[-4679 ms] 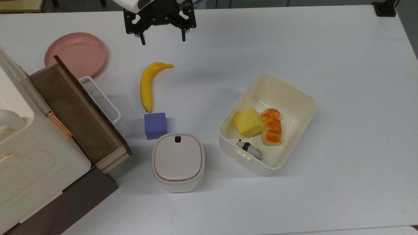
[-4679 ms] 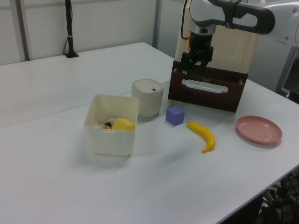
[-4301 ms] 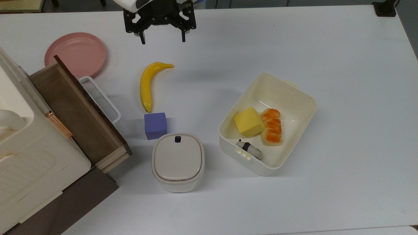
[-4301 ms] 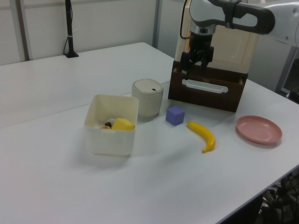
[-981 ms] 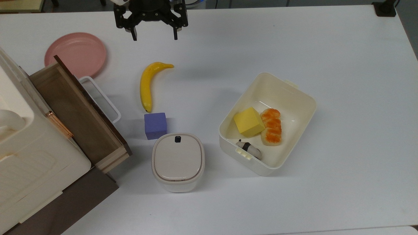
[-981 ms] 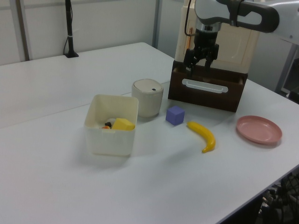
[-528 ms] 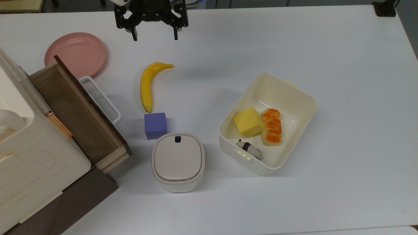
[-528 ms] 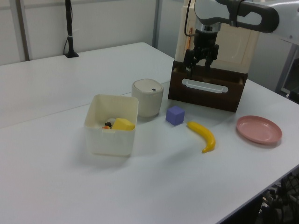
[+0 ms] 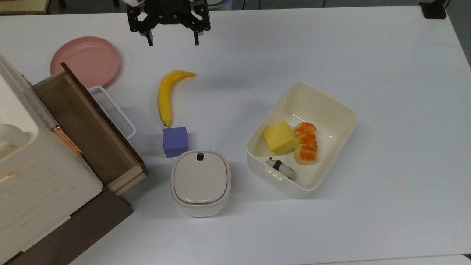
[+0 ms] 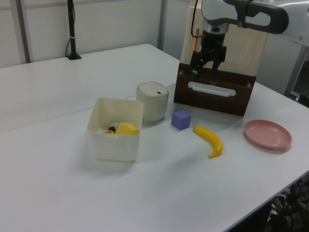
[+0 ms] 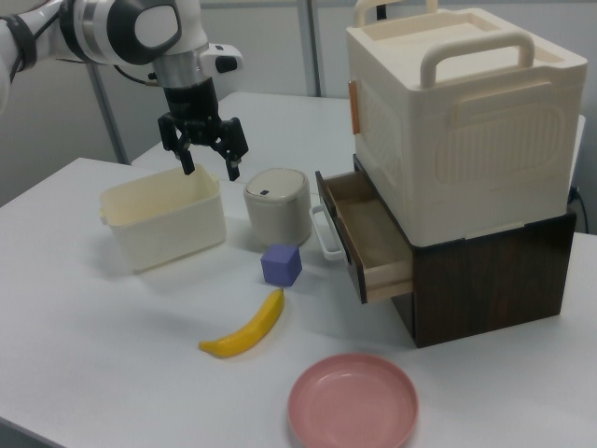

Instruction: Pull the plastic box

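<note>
**Claw waits high, box not yet reached**

The claw [image 9: 172,40] hangs spread and empty above the worktop [image 9: 386,55], near the banana [image 9: 166,95] and well apart from the plastic box [image 9: 333,101]. The approach is pending; next it probably must cross over and hook the rim. The box is cream-white, open-topped, holding a yellow block [image 9: 280,137] and toy foods.
</note>
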